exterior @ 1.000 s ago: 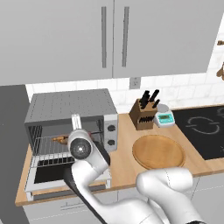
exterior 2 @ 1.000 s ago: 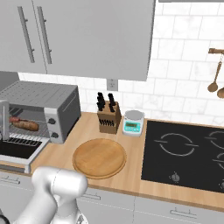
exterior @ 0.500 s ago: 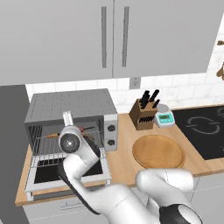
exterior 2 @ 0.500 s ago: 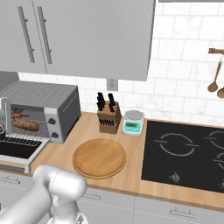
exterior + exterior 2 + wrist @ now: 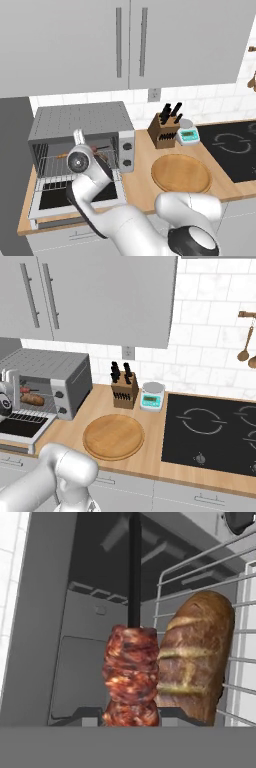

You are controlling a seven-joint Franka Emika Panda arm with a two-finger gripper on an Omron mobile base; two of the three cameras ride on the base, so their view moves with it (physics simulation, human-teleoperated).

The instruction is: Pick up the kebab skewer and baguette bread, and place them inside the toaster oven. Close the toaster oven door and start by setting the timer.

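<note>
The toaster oven (image 5: 80,120) stands at the counter's left end, with its door (image 5: 50,200) dropped open towards me. My gripper (image 5: 130,714) is inside the oven mouth, shut on the kebab skewer (image 5: 131,672). The skewer's dark stick points right, across the cavity. Right beside the skewer, the baguette bread (image 5: 195,657) lies on the wire rack (image 5: 200,577). In the right base view the baguette bread (image 5: 32,400) rests on the rack with the kebab skewer (image 5: 30,390) just above it. Whether skewer and loaf touch is unclear.
To the right of the oven the counter carries a knife block (image 5: 166,129), a small kitchen scale (image 5: 188,134) and a round wooden board (image 5: 181,173). A black hob (image 5: 232,147) lies at the far right. Grey wall cabinets (image 5: 130,40) hang overhead.
My wrist has swung left and a little up, carrying the skewer further into the oven opening. The baguette and the door have not moved.
</note>
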